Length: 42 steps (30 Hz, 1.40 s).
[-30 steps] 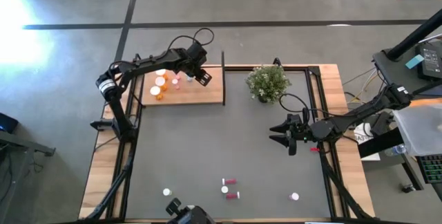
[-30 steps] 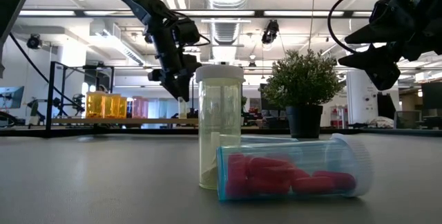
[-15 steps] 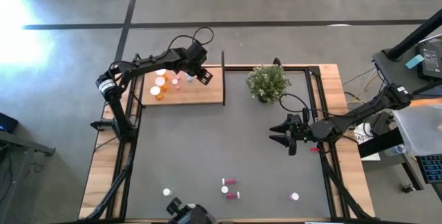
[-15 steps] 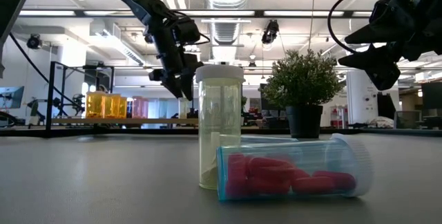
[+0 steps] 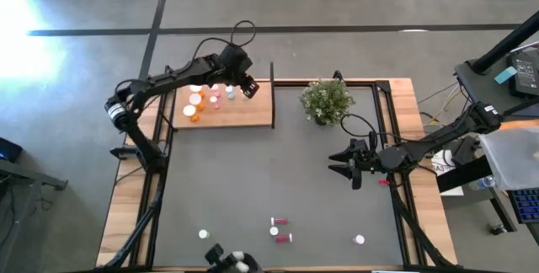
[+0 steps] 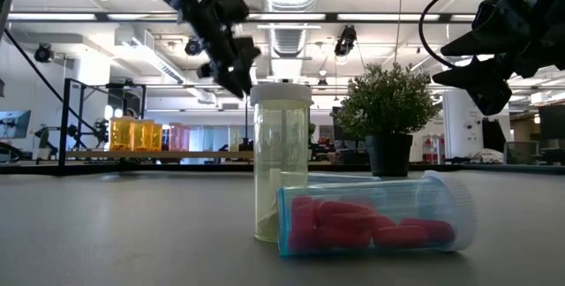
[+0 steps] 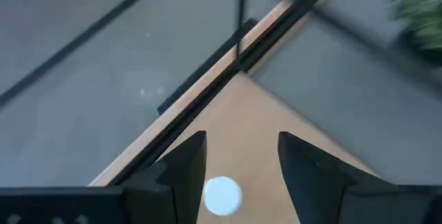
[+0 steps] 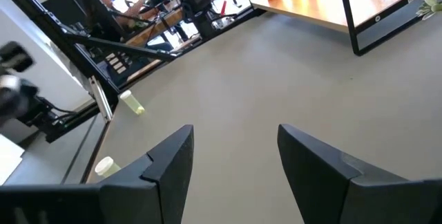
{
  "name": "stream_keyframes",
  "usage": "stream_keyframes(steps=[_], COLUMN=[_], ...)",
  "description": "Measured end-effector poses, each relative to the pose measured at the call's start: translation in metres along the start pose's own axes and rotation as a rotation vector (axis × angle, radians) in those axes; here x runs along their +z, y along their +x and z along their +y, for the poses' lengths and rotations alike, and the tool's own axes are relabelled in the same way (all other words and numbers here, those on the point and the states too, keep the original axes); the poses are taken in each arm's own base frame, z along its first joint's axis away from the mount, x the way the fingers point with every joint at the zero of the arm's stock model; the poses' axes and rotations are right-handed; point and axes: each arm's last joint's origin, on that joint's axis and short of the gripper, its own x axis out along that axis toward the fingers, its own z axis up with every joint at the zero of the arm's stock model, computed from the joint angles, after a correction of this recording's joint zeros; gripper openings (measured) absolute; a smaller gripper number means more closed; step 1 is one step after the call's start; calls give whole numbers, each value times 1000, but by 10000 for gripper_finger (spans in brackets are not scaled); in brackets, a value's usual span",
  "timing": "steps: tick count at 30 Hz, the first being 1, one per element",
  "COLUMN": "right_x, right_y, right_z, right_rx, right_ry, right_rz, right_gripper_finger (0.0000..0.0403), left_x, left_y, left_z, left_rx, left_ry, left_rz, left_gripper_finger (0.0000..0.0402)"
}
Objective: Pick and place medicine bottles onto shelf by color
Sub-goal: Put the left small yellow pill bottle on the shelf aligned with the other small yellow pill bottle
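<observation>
One camera looks straight down over the dark grey desk point(image 5: 278, 172), another level across it, both catching the green potted plant point(image 6: 386, 114).

Open mat point(image 5: 253, 172) mid-table; potted plant point(image 5: 325, 100) and shelf's upright edge point(image 5: 272, 94) as obstacles.

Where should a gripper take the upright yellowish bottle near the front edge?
Grip the yellowish bottle around its clear body below the white cap, coming straight down from above. It stands upright, and a pink-filled bottle lies close by its base in the low view, crowding a low sideways approach.
</observation>
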Motion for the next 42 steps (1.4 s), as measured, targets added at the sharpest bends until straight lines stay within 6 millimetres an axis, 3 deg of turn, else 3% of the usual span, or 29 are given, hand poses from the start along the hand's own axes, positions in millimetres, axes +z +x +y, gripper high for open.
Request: stream_keyframes(steps=[5,10,15,21,28,33,42], right_x=[0,0,0,0,0,0,0], right_y=[0,0,0,0,0,0,0], right_z=[0,0,0,0,0,0,0], right_rx=[0,0,-1,-1,-1,0,-1], right_ry=[0,0,0,0,0,0,-1], right_rz=[0,0,0,0,0,0,1], right_gripper_finger=[201,201,201,201,201,201,201], left_x=[-5,-25,-50,-83,-122,-144,-155], left_y=[-42,-82,-105,-105,-106,-112,-117], left_z=[-33,-82,-130,-167,-190,-215,-272], left_rx=[-81,-145,-171,-211,-215,-256,-413], left_ry=[73,80,73,-29,-261,-332,-397], left_rz=[-2,38,35,98,221,267,251], left_gripper_finger=[164,164,164,164,164,164,164])
